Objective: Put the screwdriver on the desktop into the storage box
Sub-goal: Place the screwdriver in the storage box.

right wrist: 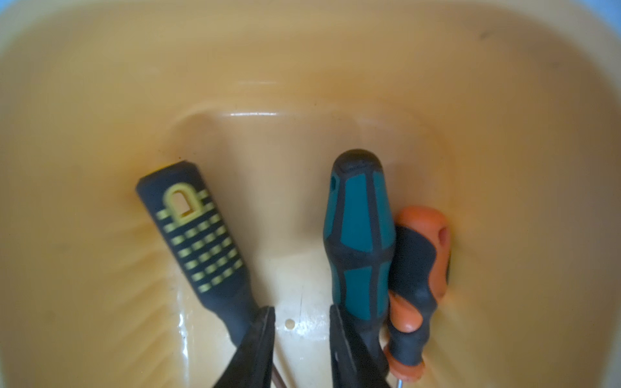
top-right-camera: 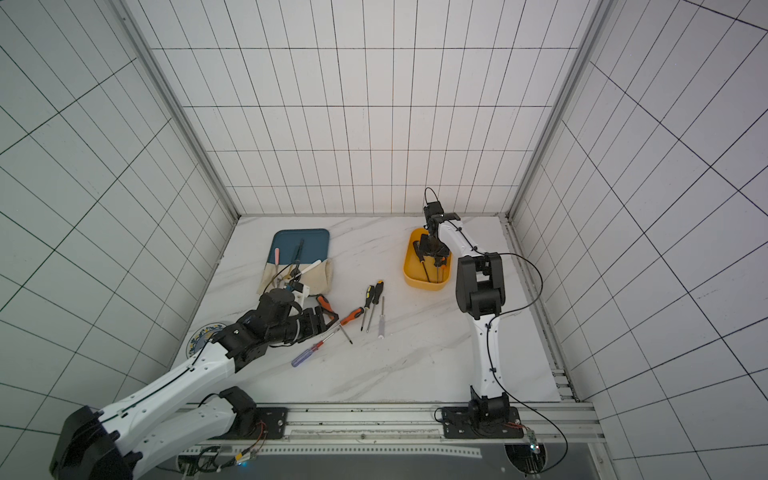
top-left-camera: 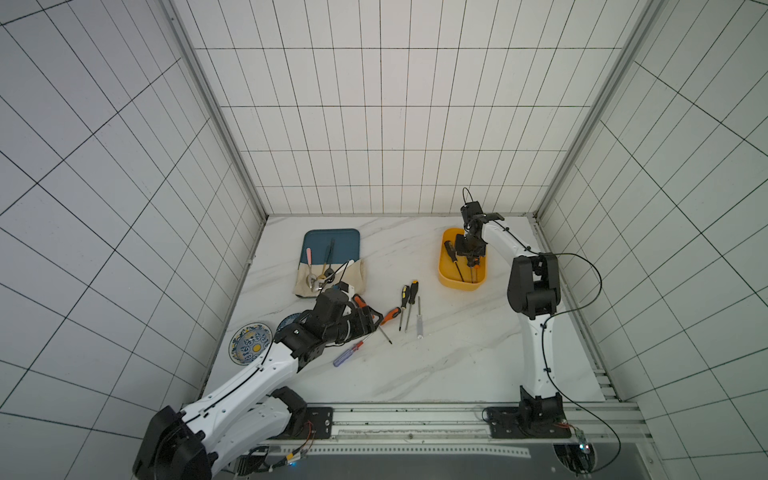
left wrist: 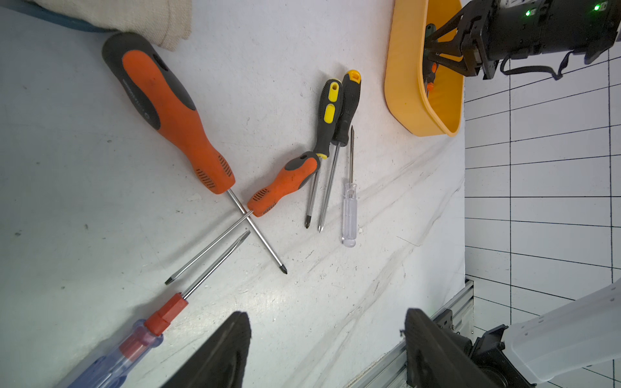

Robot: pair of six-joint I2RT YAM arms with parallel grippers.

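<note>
right gripper (right wrist: 300,312) was found low inside storage box (right wrist: 100,100), jaws parted, nothing pinched; teal-handled screwdriver (right wrist: 359,235) was laid flat beside them. left gripper (left wrist: 326,314) was held spread, empty, over desktop (left wrist: 84,208) screwdrivers (left wrist: 174,111), likely for next pick.

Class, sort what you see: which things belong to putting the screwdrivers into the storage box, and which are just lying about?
Job: loose screwdrivers, desktop, storage box, three screwdrivers inside it, left gripper, right gripper.

Lying about: tray, spoons, cloth, plates.
</note>
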